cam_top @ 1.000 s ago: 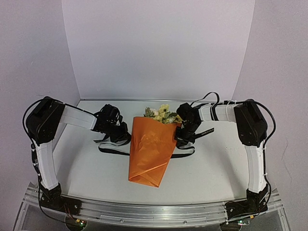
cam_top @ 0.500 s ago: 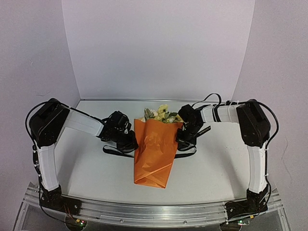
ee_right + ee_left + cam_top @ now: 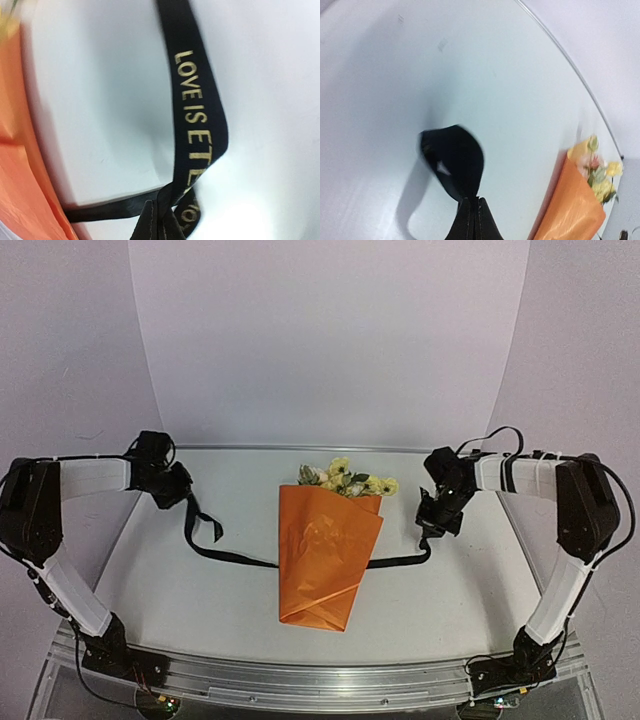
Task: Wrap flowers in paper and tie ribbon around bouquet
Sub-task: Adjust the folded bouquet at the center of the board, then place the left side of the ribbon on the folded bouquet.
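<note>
- Top external view has the bouquet (image 3: 325, 575) lying flat mid-table, narrow folded end toward the near edge, wide end toward the back
- the flowers (image 3: 345, 480), yellow and cream with some green, poke out of the wide end, and the orange paper (image 3: 330, 530) is folded over the front with a few creases
- the ribbon (image 3: 235, 558) is one long black strip: it vanishes at the paper's left edge and comes back out at the right edge, with none of it showing across the front
- left claw (image 3: 186, 496) is well off to the left of the bouquet, toward the back of the table (image 3: 170, 610), clenched on one end of the ribbon; from there the strip drops, makes a small loop and runs along the table to the paper
- left wrist cam agrees: fingers pinched together, a black loop of ribbon bulging just past the tips, bouquet away at the lower right
- right claw (image 3: 433, 527) sits right of the flowers, clear of the paper, clamped on the ribbon's other end, which hangs to the table and runs across to the paper
- right wrist cam is blurry, but the tips are pinched where the ribbon folds back on itself, gold lettering reads "LOVE IS ET", orange paper along the left edge
</note>
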Controlling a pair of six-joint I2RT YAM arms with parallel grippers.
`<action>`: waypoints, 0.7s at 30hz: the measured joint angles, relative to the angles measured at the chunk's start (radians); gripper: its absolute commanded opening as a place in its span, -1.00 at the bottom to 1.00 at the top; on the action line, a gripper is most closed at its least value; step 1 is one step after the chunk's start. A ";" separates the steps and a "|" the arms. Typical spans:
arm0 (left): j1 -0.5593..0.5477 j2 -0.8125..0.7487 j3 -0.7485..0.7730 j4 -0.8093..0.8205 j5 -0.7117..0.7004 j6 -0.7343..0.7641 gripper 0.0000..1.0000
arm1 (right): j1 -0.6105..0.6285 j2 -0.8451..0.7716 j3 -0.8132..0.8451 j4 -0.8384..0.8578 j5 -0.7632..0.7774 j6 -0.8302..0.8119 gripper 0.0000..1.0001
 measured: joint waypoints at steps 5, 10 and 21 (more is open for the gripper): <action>0.152 -0.032 0.020 -0.038 -0.022 0.027 -1.00 | -0.093 -0.047 -0.006 0.000 0.037 0.003 -1.00; 0.214 -0.033 0.067 -0.066 -0.021 0.039 -1.00 | -0.154 -0.075 -0.006 0.000 0.045 0.005 -1.00; 0.266 -0.035 0.091 -0.053 0.057 0.057 -0.99 | -0.228 -0.086 0.030 -0.021 0.032 0.012 -1.00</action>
